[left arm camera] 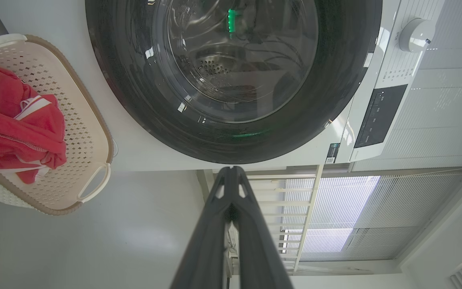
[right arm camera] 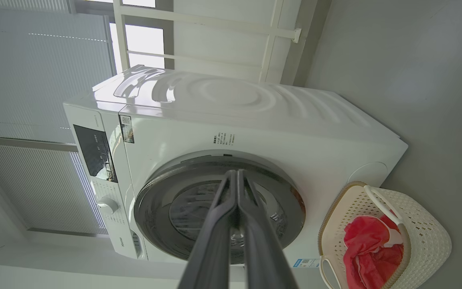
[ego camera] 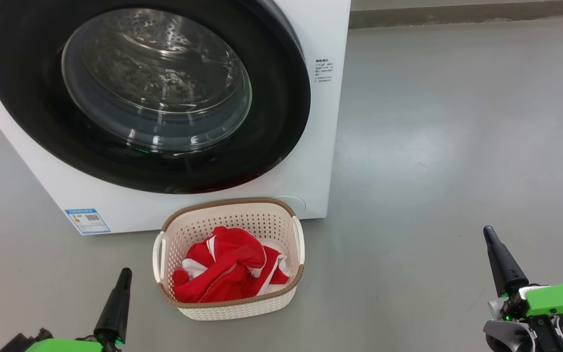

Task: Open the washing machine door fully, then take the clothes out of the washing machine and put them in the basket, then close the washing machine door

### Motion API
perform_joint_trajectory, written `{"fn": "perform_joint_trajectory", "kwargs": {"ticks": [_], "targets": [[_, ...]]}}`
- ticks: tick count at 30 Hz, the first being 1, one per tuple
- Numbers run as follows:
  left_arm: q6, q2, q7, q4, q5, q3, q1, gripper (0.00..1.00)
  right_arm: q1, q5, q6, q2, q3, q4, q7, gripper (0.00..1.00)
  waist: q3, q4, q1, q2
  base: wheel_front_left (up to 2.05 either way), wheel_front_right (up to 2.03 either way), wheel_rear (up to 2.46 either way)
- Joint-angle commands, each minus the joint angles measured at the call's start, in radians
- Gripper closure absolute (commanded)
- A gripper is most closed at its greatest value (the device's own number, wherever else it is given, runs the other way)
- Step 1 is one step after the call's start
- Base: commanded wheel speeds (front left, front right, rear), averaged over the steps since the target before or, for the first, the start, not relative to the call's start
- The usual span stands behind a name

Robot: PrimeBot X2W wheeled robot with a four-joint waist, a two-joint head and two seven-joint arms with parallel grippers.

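Head view: the clothes (ego camera: 227, 271) lie in the basket (ego camera: 227, 201) just before the washing machine (ego camera: 323, 137), probably soft and light, best pinched at a raised fold; its door (ego camera: 27, 122) looks shut; both jaws are closed, holding nothing

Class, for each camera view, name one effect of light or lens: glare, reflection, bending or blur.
Head view: pale glare patches on the grey floor, bright reflections in the round black-rimmed glass door. Left wrist view: the wide lens bows the big white washing machine; the left gripper looms oversized. Right wrist view: the window is washed out, the picture turned sideways.
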Motion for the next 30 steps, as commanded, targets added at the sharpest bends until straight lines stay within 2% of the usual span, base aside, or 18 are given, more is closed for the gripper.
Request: {"fn": "perform_joint_trajectory", "kwargs": {"ticks": [1, 30], "targets": [[-0.007, 0.017, 0.008, -0.02, -0.011, 0.035, -0.039, 1.0, -0.041, 0.0, -0.001, -0.009, 0.018, -0.024, 0.005, 1.0, 0.0, 0.0, 0.0, 0.0, 0.0, 0.0, 0.0], [-0.007, 0.017, 0.008, -0.02, -0.011, 0.035, -0.039, 1.0, -0.041, -0.005, -0.001, -0.005, 0.012, -0.024, 0.01, 1.0, 0.0, 0.0, 0.0, 0.0, 0.0, 0.0, 0.0]]}}
